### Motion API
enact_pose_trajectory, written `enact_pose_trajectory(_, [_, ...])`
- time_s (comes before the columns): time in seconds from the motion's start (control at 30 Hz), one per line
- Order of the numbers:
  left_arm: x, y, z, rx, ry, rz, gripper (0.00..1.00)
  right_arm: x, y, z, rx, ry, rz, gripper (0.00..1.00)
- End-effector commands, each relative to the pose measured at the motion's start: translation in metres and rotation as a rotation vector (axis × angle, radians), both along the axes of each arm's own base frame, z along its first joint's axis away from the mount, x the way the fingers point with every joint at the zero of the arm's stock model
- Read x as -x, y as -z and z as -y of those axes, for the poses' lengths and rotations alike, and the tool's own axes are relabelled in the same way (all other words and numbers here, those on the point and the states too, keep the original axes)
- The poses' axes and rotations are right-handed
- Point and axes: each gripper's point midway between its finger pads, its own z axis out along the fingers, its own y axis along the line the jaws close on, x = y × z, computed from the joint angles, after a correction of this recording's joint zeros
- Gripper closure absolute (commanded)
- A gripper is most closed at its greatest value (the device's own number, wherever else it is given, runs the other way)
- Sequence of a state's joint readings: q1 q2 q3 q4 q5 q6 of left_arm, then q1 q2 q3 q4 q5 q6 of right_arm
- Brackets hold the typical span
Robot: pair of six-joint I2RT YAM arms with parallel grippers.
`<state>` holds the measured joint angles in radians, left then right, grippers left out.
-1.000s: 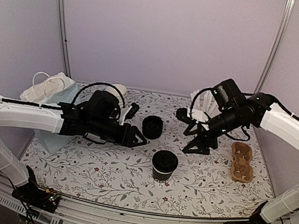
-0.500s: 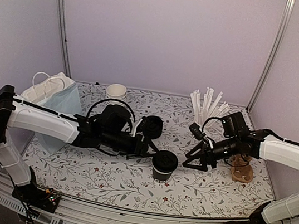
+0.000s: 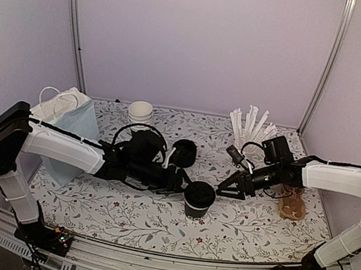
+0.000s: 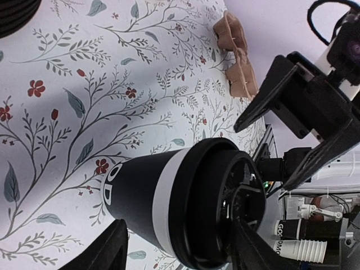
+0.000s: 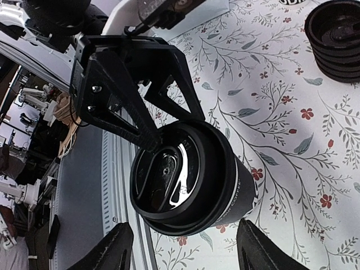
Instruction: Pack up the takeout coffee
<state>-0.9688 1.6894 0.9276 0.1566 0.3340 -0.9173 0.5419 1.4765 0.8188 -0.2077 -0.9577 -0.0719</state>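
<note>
White letters reading "OD", partly hidden, stand on the wall of the small black paper cup with round black plastic lid (image 4: 140,202). A dark paper cup (image 4: 288,228) in the background shows blurred "GOO".

Black lid stack (image 3: 184,152), white cups (image 3: 140,111), straws (image 3: 251,126), bag (image 3: 74,119), brown carrier (image 3: 291,205)

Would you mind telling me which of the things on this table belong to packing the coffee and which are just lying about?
Job: lidded black cup, between the open left claw and right claw; perhaps the cardboard carrier or paper bag for packing.
Lying about: lid stack, nested cups, straws.
</note>
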Motion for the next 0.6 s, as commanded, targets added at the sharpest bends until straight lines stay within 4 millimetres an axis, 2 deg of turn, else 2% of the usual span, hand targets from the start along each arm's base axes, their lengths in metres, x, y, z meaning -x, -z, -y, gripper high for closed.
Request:
enact_pose_trajectory(0.0, [0.004,0.002,0.005,-0.016,0.031,0.005,0.37,-0.008,0.005,-0.008,-0.019,-0.006,-0.057,0.35])
enact_pose_trajectory(0.23, [0.007,0.023,0.002,-0.064,0.039,-0.029,0.42,-0.009,0.046,-0.012,0.039,-0.029,-0.193,0.39])
enact_pose_trajectory(0.47, [0.006,0.07,-0.041,-0.135,-0.09,-0.164,0.58,-0.003,0.071,-0.011,0.068,-0.047,-0.289,0.41])
enact_pose_trajectory(0.57, [0.012,0.09,-0.05,-0.164,-0.094,-0.198,0.62,-0.004,0.081,-0.009,0.098,-0.034,-0.301,0.42])
